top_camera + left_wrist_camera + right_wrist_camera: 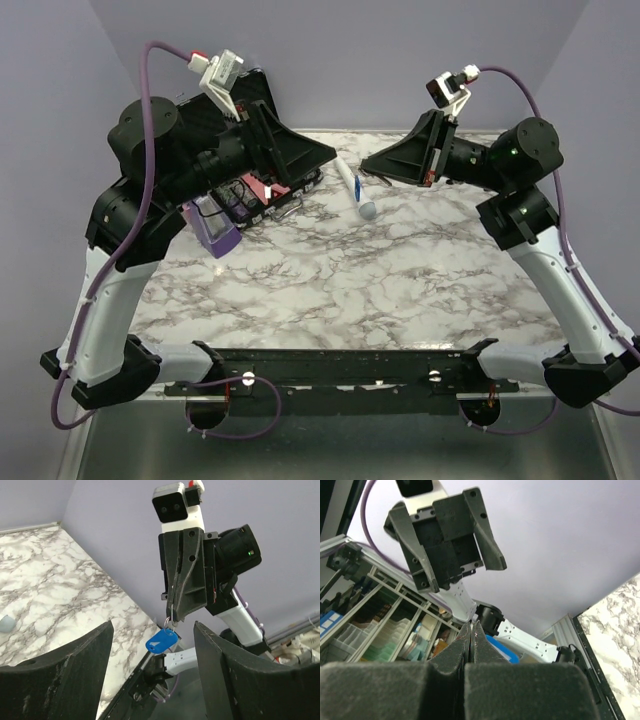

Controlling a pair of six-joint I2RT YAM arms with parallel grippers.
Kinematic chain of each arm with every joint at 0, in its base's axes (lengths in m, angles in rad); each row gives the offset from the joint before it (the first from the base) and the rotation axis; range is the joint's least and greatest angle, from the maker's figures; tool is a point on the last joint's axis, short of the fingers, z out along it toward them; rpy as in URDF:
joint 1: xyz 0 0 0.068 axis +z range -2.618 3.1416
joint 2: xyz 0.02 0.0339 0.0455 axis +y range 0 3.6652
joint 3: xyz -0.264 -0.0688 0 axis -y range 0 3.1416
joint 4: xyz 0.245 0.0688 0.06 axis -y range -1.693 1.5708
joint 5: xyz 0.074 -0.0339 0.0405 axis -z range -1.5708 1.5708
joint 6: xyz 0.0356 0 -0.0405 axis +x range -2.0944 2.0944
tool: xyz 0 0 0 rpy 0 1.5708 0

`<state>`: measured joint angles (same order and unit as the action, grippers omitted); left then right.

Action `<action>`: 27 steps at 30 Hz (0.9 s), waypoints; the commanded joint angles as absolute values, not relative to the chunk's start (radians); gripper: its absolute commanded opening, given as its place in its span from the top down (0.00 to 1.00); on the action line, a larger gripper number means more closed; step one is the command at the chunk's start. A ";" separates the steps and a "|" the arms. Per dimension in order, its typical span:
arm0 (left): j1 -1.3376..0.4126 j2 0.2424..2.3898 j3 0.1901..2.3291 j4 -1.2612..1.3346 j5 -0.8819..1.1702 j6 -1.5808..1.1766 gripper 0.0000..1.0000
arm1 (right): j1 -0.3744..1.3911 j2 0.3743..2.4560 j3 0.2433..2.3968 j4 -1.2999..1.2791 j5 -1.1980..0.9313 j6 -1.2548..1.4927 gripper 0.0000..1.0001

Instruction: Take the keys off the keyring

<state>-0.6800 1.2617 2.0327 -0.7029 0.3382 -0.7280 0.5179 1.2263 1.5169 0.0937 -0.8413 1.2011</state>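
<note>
My right gripper (172, 618) is shut, with its tips pinching a thin silver wire ring. The blue oval keyring (161, 641) hangs from that ring in the air. In the right wrist view the jaws are pressed together (471, 626) and a blue edge of the keyring (501, 650) shows just behind them. I cannot make out a separate key. My left gripper (152, 630) is open and empty. It faces the right gripper a short way off, and the keyring hangs between its fingers in its own view. In the top view the two grippers, left (322, 160) and right (370, 166), point at each other above the back of the table.
A white wand lies on the marble table (400, 280) below the grippers. A purple metronome (212, 228) and a black tray of small items (268, 192) stand at the back left. Shelving (380, 630) stands beyond the table.
</note>
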 commanded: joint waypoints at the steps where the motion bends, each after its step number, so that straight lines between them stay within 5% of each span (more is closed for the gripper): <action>1: -0.603 1.330 2.135 -0.756 0.694 -0.657 0.26 | 0.523 1.216 1.565 0.066 -0.946 1.177 0.99; 11: -0.591 1.428 2.194 -0.678 0.956 -0.673 0.33 | 0.525 1.255 1.618 0.066 -1.071 1.197 0.99; 27: -0.598 1.431 2.132 -0.624 0.977 -0.727 0.52 | 0.523 1.255 1.615 0.074 -1.057 1.204 0.99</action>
<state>-0.5949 1.4410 2.1395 -0.6563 0.9413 -0.7078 0.5179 1.2495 1.5944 0.0719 -1.0271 1.1961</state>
